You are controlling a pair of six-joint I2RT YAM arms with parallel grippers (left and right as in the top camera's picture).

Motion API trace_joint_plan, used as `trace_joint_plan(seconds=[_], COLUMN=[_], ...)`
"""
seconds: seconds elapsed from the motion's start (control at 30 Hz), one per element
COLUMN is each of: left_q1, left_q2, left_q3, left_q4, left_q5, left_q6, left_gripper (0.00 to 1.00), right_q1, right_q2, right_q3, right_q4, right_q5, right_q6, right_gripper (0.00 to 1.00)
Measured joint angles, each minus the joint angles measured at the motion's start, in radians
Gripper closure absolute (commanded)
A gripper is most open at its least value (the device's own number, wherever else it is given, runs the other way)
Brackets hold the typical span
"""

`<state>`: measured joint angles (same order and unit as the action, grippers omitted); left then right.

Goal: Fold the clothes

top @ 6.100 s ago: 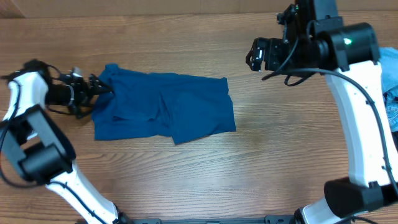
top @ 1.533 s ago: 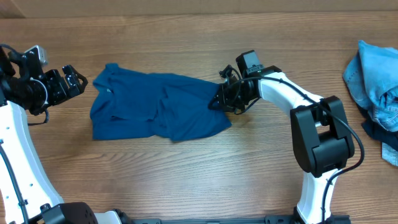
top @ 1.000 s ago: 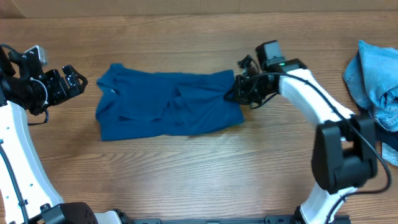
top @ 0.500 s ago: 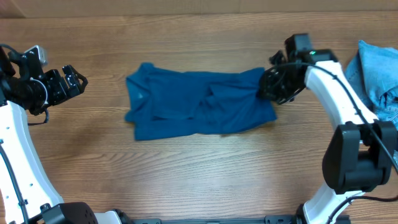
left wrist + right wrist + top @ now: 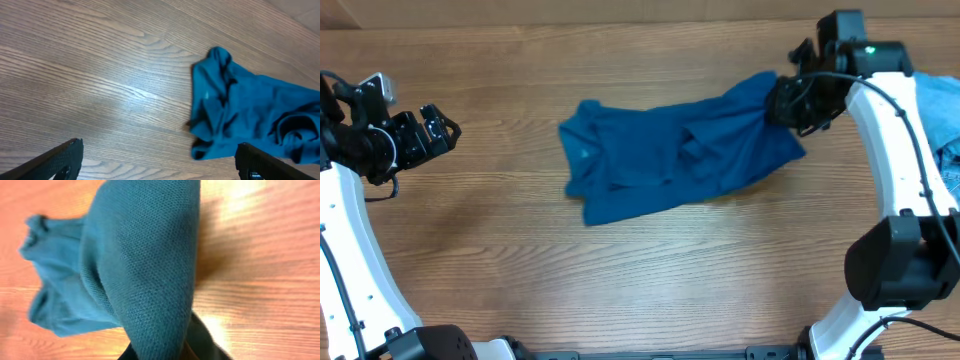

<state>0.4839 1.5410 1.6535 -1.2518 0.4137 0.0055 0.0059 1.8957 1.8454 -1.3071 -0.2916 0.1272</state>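
A dark blue garment lies rumpled across the middle of the wooden table, its right end lifted. My right gripper is shut on that right end, and in the right wrist view the blue cloth fills the middle of the frame and hides the fingers. My left gripper stands open at the far left, well apart from the garment. In the left wrist view the garment's left end lies to the right, and both fingertips show at the bottom corners with bare wood between them.
A heap of light blue denim clothes sits at the table's right edge, behind my right arm. Bare wood lies between my left gripper and the garment.
My right gripper has dragged the garment steadily to the right and lifted its right end toward the back. The left arm has risen with its jaws open.
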Motion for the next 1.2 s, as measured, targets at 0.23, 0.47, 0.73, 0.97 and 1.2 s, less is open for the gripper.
trace_joint_plan(seconds=[0.23, 0.47, 0.73, 0.97, 1.2], left_q1=[0.0, 0.0, 0.0, 0.0, 0.0], left_q2=[0.0, 0.0, 0.0, 0.0, 0.0], left_q3=[0.0, 0.0, 0.0, 0.0, 0.0], left_q4=[0.001, 0.001, 0.002, 0.002, 0.002], left_q5=[0.0, 0.0, 0.0, 0.0, 0.0], left_q6=[0.0, 0.0, 0.0, 0.0, 0.0], left_gripper=[0.0, 0.0, 0.0, 0.0, 0.0], right_q1=[0.086, 0.241, 0.385, 0.447, 0.481], right_q2=[0.0, 0.0, 0.0, 0.0, 0.014], right_q3=[0.038, 0.038, 0.038, 0.027, 0.006], right_q4=[0.003, 0.051, 0.135, 0.207, 0.191], right_q5=[-0.001, -0.008, -0.007, 0.003, 0.018], right_q6=[0.003, 0.047, 0.082, 0.091, 0.087], right_gripper=[0.96, 0.96, 0.96, 0.96, 0.96])
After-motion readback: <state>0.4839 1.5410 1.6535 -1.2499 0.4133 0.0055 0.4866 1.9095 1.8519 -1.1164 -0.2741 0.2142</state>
